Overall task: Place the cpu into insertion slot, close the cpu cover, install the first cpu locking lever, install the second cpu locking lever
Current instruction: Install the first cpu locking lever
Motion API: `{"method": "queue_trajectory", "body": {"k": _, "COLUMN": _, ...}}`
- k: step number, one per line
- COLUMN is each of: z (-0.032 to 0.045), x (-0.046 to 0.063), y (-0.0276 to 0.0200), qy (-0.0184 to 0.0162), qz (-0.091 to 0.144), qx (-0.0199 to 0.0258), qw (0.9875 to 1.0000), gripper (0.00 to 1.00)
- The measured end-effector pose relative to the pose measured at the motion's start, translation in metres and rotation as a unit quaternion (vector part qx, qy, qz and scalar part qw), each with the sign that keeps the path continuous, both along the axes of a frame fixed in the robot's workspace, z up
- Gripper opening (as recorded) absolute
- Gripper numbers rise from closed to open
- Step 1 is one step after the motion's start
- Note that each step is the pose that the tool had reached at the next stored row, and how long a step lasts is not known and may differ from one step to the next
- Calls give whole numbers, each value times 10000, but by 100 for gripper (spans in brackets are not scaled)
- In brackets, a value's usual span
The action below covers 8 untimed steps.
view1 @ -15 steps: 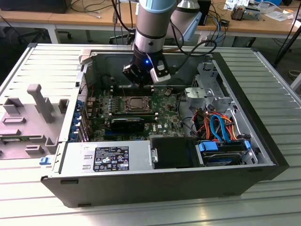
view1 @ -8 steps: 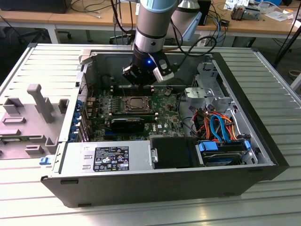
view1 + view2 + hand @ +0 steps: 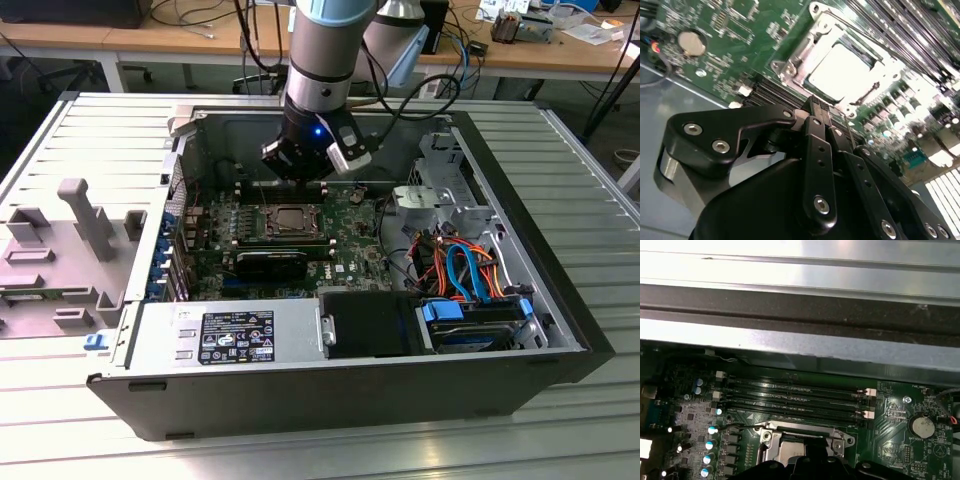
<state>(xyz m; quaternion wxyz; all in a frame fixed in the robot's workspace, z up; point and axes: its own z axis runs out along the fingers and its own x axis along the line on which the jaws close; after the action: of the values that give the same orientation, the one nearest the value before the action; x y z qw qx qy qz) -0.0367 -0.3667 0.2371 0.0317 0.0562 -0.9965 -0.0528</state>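
I am looking at a work room with long desks (image 3: 150,40) at the back and a grey metal table (image 3: 560,130) with ridges. A big open computer case (image 3: 300,400) lies flat on the table. The robot arm (image 3: 325,60) reaches down into it from 12 o'clock in the exterior view. Inside the case is a green board (image 3: 350,265). The gripper (image 3: 300,178) hangs low over the board, and the insertion slot (image 3: 293,222) is just beside it at 6 o'clock. In the second wrist view the gripper's two fingers (image 3: 815,150) look pressed close together. I see nothing big between them, but I cannot tell if they nip something thin. The cpu cover (image 3: 802,50) is a shiny silver frame, and it looks like it lies flat on the slot. The cpu (image 3: 842,75) shows through its window as a flat, pale, square top. So I think the first two jobs are done. A thin wire lever (image 3: 740,426) pokes out beside the slot. I cannot tell if either lever is locked, so I think the lever jobs are left.
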Motion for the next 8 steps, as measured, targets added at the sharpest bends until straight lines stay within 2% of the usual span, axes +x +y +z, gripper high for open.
{"method": "queue_trajectory", "body": {"k": 1, "z": -2, "x": 0, "y": 0, "qy": -87, "qz": 0, "qx": 1, "qw": 10000, "gripper": 11}}
{"method": "queue_trajectory", "body": {"k": 3, "z": -2, "x": 1, "y": 1, "qy": -92, "qz": 1, "qx": 1, "qw": 10000, "gripper": 11}}
{"method": "queue_trajectory", "body": {"k": 4, "z": 0, "x": -1, "y": 0, "qy": -92, "qz": -1, "qx": -27, "qw": 10000, "gripper": 11}}
{"method": "queue_trajectory", "body": {"k": 5, "z": -1, "x": 0, "y": 1, "qy": -92, "qz": -1, "qx": -186, "qw": 9998, "gripper": 11}}
{"method": "queue_trajectory", "body": {"k": 7, "z": -1, "x": 0, "y": 1, "qy": -92, "qz": -8, "qx": -376, "qw": 9992, "gripper": 11}}
{"method": "queue_trajectory", "body": {"k": 8, "z": -1, "x": 0, "y": 0, "qy": -91, "qz": -28, "qx": -526, "qw": 9986, "gripper": 11}}
